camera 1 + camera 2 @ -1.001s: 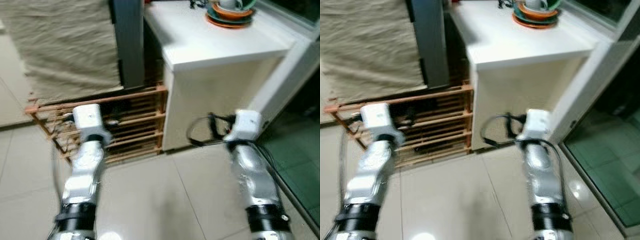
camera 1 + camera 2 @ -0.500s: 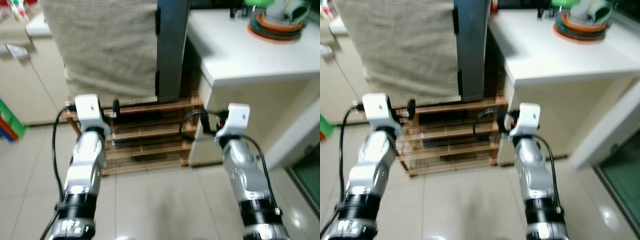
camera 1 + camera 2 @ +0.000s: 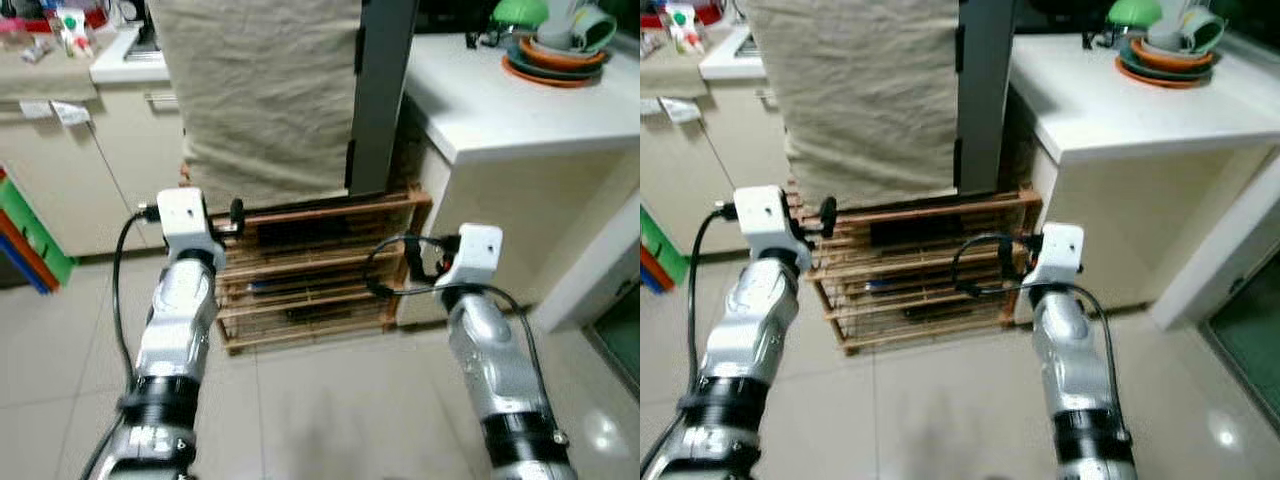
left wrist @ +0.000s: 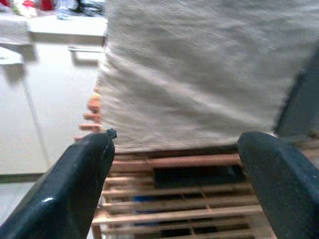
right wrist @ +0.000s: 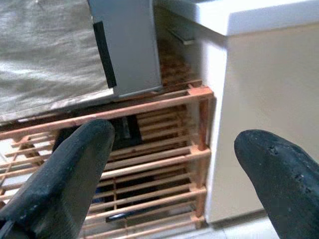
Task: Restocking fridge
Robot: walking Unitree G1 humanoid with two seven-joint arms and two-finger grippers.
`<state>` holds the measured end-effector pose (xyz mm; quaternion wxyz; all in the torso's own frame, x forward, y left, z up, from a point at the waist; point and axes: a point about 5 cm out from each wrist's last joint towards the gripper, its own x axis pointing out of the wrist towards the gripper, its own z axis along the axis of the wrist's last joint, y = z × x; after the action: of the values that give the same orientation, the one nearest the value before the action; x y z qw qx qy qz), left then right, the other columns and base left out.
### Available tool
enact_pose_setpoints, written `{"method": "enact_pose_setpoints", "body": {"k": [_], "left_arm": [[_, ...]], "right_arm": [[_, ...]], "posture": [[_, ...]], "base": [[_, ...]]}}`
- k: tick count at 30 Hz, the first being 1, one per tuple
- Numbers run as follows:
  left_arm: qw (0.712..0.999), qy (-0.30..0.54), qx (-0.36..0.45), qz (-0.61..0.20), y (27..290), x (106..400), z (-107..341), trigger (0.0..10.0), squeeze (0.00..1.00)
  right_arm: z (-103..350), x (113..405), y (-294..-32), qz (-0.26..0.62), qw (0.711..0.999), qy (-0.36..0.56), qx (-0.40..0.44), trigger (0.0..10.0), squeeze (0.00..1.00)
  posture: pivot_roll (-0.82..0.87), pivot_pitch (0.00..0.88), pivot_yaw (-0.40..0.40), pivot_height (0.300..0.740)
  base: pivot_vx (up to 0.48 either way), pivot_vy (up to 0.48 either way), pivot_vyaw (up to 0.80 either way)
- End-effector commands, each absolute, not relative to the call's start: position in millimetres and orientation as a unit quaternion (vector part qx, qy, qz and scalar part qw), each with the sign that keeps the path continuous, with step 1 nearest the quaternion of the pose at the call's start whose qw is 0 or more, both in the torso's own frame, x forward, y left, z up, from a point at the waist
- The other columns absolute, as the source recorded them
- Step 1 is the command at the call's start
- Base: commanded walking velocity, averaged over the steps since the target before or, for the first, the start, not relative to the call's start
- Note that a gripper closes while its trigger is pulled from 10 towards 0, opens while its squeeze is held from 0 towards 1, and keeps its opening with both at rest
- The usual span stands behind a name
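Both tools are raised in front of the robot with their black fingers spread wide and nothing between them. The left tool (image 4: 179, 189) points at a low wooden slatted rack (image 3: 310, 270) standing on the pale tiled floor (image 3: 330, 410); the right tool (image 5: 184, 184) points at the rack's right end, where it meets a white desk (image 3: 520, 110). In the head views the silver left arm (image 3: 175, 330) and right arm (image 3: 490, 350) reach forward side by side, a black cable looping off the right wrist. A beige cloth (image 3: 265, 90) hangs down over the rack's top, with a tall grey upright panel (image 3: 380, 90) just beside it on the right; whether this is the fridge cannot be told. On the desk's far corner sits a stack of orange and green dishes (image 3: 555, 45). Cream cabinets (image 3: 80, 170) line the wall to the left.
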<state>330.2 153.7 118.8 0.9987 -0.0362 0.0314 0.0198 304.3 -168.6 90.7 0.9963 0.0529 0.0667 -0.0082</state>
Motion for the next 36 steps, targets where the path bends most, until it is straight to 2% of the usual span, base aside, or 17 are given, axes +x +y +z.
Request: {"method": "enact_pose_setpoints", "body": {"k": [1, 8, 14, 19, 36], "left_arm": [[0.999, 0.030, -0.015, 0.029, 160, 333, 121, 10.0, 0.00], [0.999, 0.023, 0.005, 0.031, 162, 333, 123, 10.0, 0.00], [1.000, 0.023, 0.003, 0.017, 162, 332, 122, 10.0, 0.00], [0.999, 0.029, 0.012, 0.027, 172, 327, 118, 10.0, 0.00], [0.999, 0.023, 0.009, 0.023, 170, 333, 123, 10.0, 0.00]], "right_arm": [[95, 306, -163, 0.000, 0.997, 0.057, 0.056, 10.0, 0.07], [91, 303, -157, 0.015, 0.997, 0.059, 0.043, 10.0, 0.05], [96, 298, -159, 0.012, 0.998, 0.030, 0.048, 10.0, 0.05], [92, 287, -165, 0.002, 0.999, 0.023, 0.044, 10.0, 0.05], [97, 296, -167, -0.005, 0.999, 0.015, 0.047, 10.0, 0.06]], "posture": [[-0.13, 0.000, 0.020, 0.740], [-0.13, 0.000, 0.027, 0.740], [-0.13, 0.000, 0.025, 0.740], [-0.12, 0.000, 0.020, 0.740], [-0.11, 0.000, 0.020, 0.740]], "base": [[0.000, 0.000, 0.70], [0.000, 0.000, 0.00], [0.369, 0.142, 0.00], [0.388, 0.281, 0.00], [0.391, 0.278, 0.00]]}}
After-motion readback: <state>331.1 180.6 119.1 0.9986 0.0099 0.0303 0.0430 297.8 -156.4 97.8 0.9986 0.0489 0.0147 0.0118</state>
